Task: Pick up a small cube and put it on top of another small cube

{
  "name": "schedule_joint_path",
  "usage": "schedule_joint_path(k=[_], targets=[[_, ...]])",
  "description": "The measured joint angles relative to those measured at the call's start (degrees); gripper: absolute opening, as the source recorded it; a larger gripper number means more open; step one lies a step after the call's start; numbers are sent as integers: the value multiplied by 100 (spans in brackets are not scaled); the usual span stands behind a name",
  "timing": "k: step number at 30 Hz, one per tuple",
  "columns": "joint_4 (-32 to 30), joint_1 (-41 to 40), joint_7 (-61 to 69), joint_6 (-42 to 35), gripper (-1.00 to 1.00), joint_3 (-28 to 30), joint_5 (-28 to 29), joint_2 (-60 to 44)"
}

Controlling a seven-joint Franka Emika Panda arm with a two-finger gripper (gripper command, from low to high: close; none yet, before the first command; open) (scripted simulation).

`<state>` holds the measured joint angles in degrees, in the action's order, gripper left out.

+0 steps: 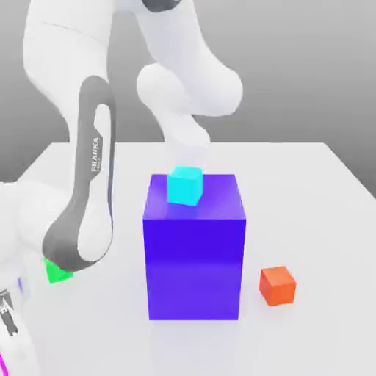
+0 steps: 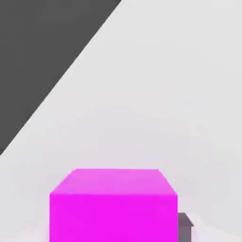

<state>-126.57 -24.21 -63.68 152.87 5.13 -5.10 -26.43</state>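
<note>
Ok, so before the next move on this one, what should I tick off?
1. Claw shut on the magenta cube: ok; one finger sits against its side.
2. Magenta cube lifted off the table: cannot tell.
3. Cyan cube has a free top: ok; it sits on the large blue block.
4. Orange cube has a free top, standing alone on the table: ok.
5. Green cube free as a target: cannot tell; the arm partly hides it.

Magenta cube (image 2: 113,203) in claw, cyan cube (image 1: 184,186) perhaps atop block
</note>
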Motion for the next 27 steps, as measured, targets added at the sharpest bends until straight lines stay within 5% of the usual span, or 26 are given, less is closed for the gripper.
schedule_joint_path(k=[17,24,25,27], targets=[[-3246,-964,972,20,-100,902,893,3252],[-3419,-1055,1603,1203,-100,717,160,2220],[-3412,-1062,1686,1314,100,687,42,2097],[-3412,-1061,1686,1314,100,687,42,2097]])
